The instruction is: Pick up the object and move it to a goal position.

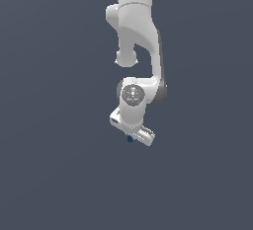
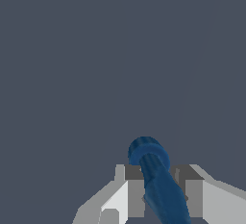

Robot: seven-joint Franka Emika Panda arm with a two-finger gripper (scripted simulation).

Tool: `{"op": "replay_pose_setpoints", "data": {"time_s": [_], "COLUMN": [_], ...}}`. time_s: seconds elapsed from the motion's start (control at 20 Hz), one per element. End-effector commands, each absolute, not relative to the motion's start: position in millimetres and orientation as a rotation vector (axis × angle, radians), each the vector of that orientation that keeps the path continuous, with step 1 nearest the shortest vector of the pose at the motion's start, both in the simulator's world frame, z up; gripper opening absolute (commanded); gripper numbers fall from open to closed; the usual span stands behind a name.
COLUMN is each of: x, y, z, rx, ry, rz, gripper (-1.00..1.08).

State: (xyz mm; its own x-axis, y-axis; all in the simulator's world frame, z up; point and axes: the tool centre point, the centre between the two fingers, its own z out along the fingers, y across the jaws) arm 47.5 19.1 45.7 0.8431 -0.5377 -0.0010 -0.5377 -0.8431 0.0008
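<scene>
Transport phase, judged from the object sitting between the fingers above a featureless grey field. To carry it well, the clamp should be held firm and the wrist turned as little as possible, since the grasped piece is slim and its long shaft could pivot between the pads under a quick swing; a slow, straight path to the goal seems the safer choice. No goal marker shows in either view, so the remaining travel cannot be judged.

Exterior view, from its left to its right: open grey ground, then the white arm descending at centre with the gripper (image 1: pixel 132 136) tilted at its lower end, and a small blue speck, the object (image 1: pixel 130 138), peeping out beneath the hand.

Wrist view: the left finger (image 2: pixel 132 194), the dark blue object (image 2: pixel 158 182) pinched in the gap, then the right finger (image 2: pixel 192 194). The claw appears clenched on the shaft, though the contact lines are partly hidden. The rounded knobby end projects beyond the fingertips.
</scene>
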Motion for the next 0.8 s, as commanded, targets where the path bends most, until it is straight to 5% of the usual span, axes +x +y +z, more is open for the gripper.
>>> {"op": "replay_pose_setpoints", "data": {"time_s": [0.0,0.75], "x": [46.9,27.9], "y": [20.2,37.9], "z": [52.1,170.4], "rx": [3.016,3.016], "ry": [-0.88,-0.88], "rz": [0.0,0.0], "gripper": [-1.0,-1.0]}}
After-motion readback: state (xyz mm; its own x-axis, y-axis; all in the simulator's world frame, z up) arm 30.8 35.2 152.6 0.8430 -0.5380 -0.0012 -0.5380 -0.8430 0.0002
